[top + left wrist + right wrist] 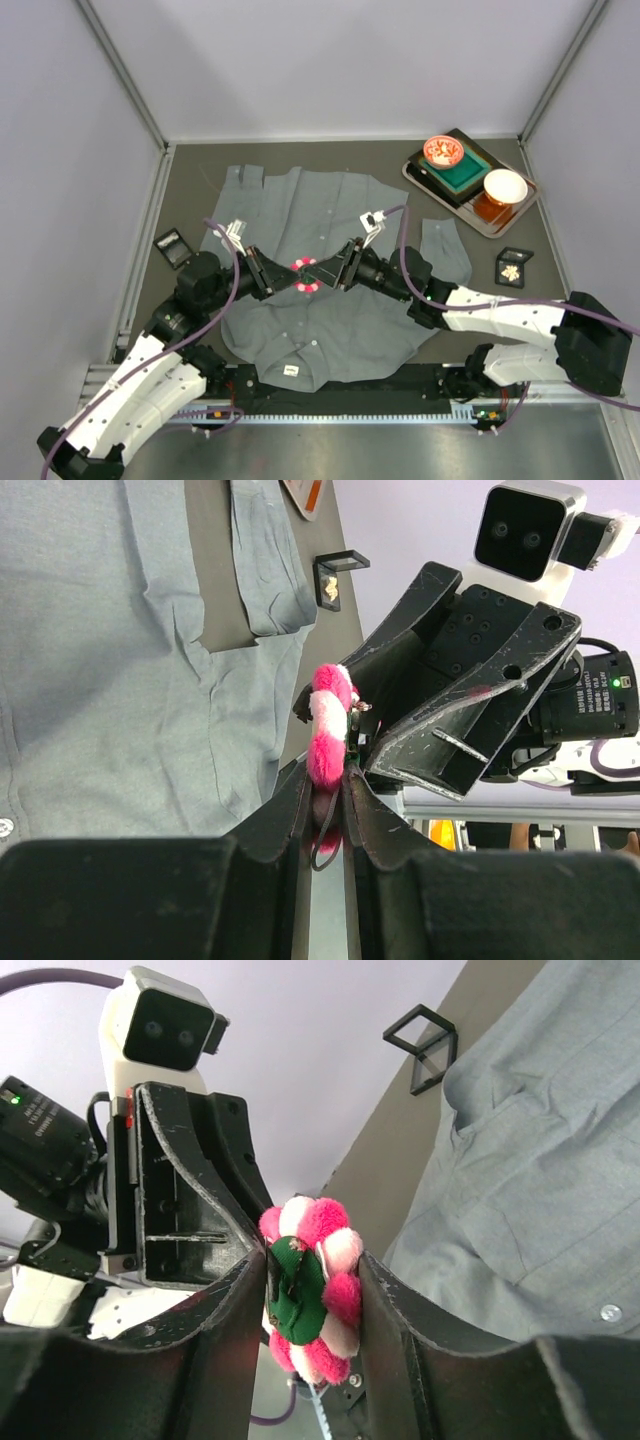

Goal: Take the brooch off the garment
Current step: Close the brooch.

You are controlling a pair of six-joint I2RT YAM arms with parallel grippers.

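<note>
The brooch [306, 277], a ring of pink and white pompoms with a green fabric back [300, 1285], hangs in the air above the middle of the garment [330, 210]. My left gripper [291, 276] is shut on its lower edge, with a dark loop hanging between the fingers [326, 780]. From the other side my right gripper [322, 274] is part open around the brooch [328, 725]; one finger is near the green back and the other near the pompoms [310, 1265]. The grey shirt [100, 660] lies spread flat, apart from the brooch.
A tray [418, 172] at the back right holds a red bowl [442, 151] and a white bowl [505, 185]. Small black boxes lie at the left [173, 248] and right [514, 266]. A sleeve of the shirt lies at its right side. Walls enclose the table.
</note>
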